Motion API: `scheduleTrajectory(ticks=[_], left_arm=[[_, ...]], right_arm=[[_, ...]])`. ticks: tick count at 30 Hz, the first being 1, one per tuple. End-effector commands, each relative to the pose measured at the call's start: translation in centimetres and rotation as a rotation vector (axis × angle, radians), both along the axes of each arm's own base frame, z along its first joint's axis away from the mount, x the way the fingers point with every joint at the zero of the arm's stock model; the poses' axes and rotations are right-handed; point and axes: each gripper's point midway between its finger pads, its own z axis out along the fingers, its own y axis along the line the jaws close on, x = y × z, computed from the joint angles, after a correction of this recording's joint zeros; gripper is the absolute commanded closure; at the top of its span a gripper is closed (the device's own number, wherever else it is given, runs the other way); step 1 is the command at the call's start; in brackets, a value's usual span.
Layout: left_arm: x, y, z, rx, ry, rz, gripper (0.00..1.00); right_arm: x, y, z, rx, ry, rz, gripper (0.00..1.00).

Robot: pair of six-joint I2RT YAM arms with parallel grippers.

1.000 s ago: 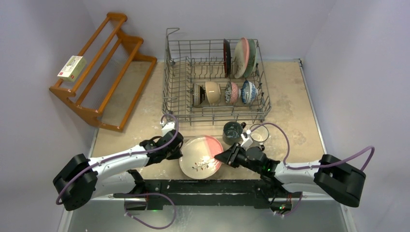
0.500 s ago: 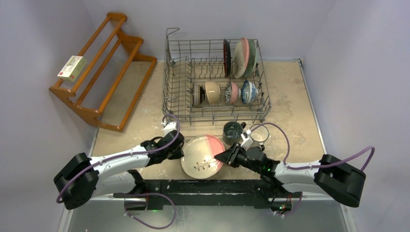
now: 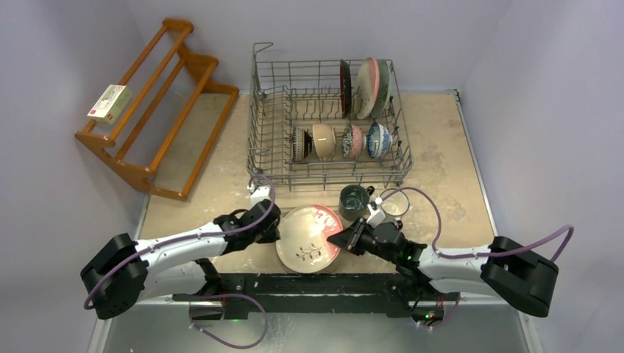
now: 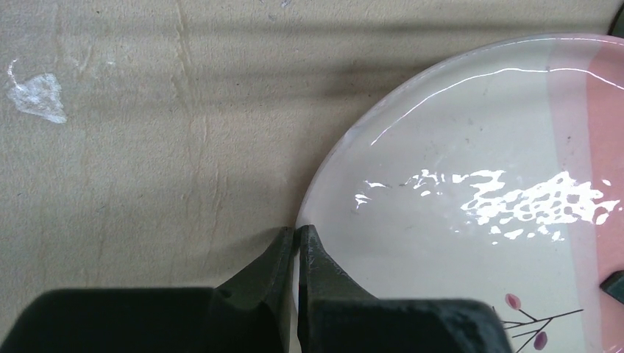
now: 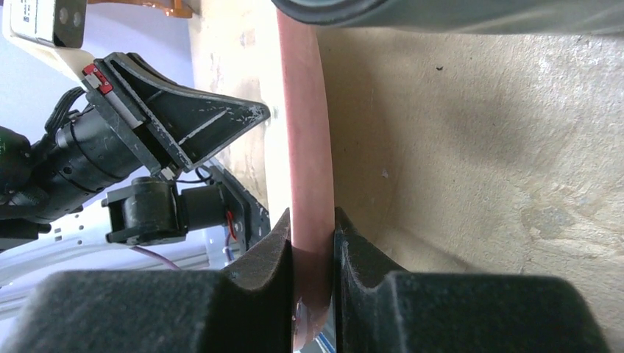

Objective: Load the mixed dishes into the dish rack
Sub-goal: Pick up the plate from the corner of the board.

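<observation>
A pink-and-white plate with a branch motif (image 3: 307, 237) lies at the table's near edge, tilted, its pink side raised. My right gripper (image 3: 340, 239) is shut on the plate's pink rim (image 5: 303, 132), one finger on each face. My left gripper (image 3: 274, 229) is shut, and its tips (image 4: 296, 234) pinch the plate's (image 4: 471, 220) left rim. A dark teal mug (image 3: 353, 198) and a clear glass cup (image 3: 394, 205) stand just behind the plate. The grey wire dish rack (image 3: 254, 140) holds upright plates (image 3: 366, 88) and several bowls (image 3: 338, 141).
A brown wooden slatted shelf (image 3: 151, 110) leans at the back left with a small box (image 3: 109, 103) on it. Purple walls close in on both sides. The dark mug (image 5: 441, 11) sits close above the right fingers.
The right jaws have closed onto the plate's pink rim. The plate has shifted slightly right. The left gripper has stayed shut on its left edge.
</observation>
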Motion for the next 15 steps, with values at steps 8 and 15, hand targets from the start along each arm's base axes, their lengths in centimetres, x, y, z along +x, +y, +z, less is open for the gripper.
scheduleTrajectory(ticks=[8, 15], left_arm=[[-1.1, -1.6, 2.8, -0.049, 0.010, -0.078, 0.79], [0.5, -1.7, 7.6, -0.054, -0.095, -0.088, 0.58]], right_arm=[[1.0, 1.8, 8.8, 0.159, -0.213, 0.032, 1.00], [0.9, 1.2, 11.0, 0.153, -0.271, 0.034, 1.00]])
